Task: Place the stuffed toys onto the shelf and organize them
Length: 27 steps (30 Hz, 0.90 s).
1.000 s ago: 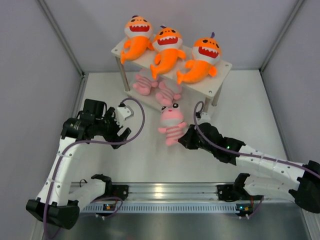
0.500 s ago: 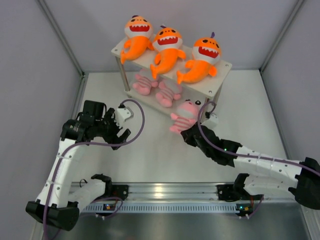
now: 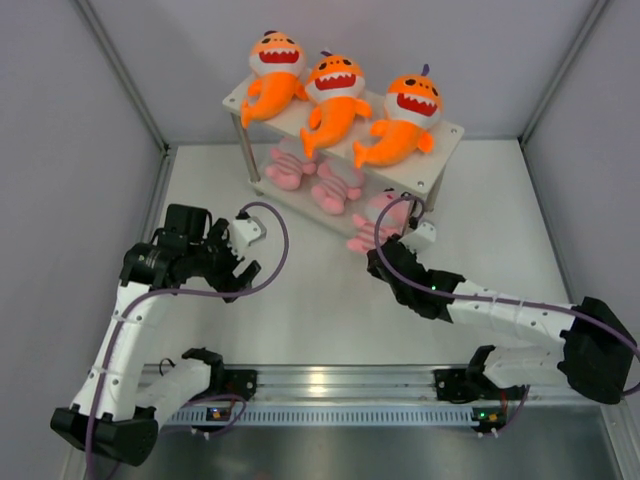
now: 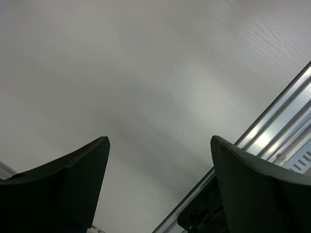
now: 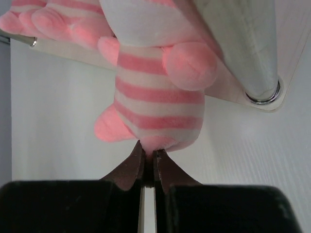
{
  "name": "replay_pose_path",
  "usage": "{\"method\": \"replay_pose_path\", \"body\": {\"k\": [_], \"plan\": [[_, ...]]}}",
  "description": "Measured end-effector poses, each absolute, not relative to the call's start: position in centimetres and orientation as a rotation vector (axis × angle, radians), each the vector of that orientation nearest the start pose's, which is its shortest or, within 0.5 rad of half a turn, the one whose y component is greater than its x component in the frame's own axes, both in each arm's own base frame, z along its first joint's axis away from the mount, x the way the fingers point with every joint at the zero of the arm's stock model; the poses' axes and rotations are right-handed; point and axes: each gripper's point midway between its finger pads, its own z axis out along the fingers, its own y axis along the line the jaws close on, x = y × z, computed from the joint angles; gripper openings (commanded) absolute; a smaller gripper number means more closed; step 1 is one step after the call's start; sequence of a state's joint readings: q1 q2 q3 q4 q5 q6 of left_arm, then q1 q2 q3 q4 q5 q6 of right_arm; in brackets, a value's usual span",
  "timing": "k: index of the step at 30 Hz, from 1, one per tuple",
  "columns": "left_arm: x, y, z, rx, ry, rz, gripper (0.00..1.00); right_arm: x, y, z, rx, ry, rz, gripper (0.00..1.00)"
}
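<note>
Evidently placing: right gripper jaws clench the pink striped plush toy at the white metal-legged shelf, lower tier; next, release there; left gripper jaws released.

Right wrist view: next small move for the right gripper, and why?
Probably ease forward slightly before opening. The right gripper is shut on the tail end of the pink striped plush, whose head is under the top board of the white two-tier shelf, but its rear hangs outside the lower board's edge.
</note>
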<state>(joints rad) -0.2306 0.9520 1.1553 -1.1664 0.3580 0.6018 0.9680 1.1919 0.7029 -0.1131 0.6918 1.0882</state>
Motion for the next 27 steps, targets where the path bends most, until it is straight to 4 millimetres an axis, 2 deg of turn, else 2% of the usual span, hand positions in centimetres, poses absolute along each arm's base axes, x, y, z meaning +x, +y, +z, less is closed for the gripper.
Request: {"method": "replay_pose_path", "body": {"k": [4, 6, 8, 13, 14, 16, 20, 24, 27], "plan": [[19.2, -8.5, 21.6, 1.124, 2.195, -0.293, 0.90, 28.1, 23.0, 13.8, 0.540, 2.020, 0.507, 0.00], [19.2, -8.5, 21.5, 1.124, 2.194, -0.293, 0.90, 28.4, 22.7, 13.4, 0.546, 2.027, 0.493, 0.14], [19.1, -8.5, 21.4, 1.125, 2.196, -0.293, 0.90, 28.5, 22.6, 13.2, 0.550, 2.030, 0.486, 0.24], [19.1, -8.5, 21.5, 1.125, 2.193, -0.293, 0.90, 28.6, 22.9, 13.3, 0.575, 2.025, 0.509, 0.28], [19.1, -8.5, 21.5, 1.125, 2.194, -0.292, 0.90, 28.7, 23.0, 13.4, 0.581, 2.021, 0.518, 0.34], [19.1, -8.5, 21.5, 1.125, 2.193, -0.293, 0.90, 28.9, 23.3, 13.6, 0.600, 2.009, 0.538, 0.39], [19.1, -8.5, 21.5, 1.125, 2.192, -0.292, 0.90, 29.2, 23.4, 13.6, 0.616, 2.001, 0.551, 0.57], [19.0, -8.5, 21.3, 1.127, 2.195, -0.293, 0.90, 29.2, 23.5, 13.8, 0.622, 2.001, 0.568, 0.64], [18.9, -8.5, 21.2, 1.127, 2.196, -0.293, 0.91, 29.0, 23.6, 14.3, 0.617, 2.000, 0.589, 0.66]]}}
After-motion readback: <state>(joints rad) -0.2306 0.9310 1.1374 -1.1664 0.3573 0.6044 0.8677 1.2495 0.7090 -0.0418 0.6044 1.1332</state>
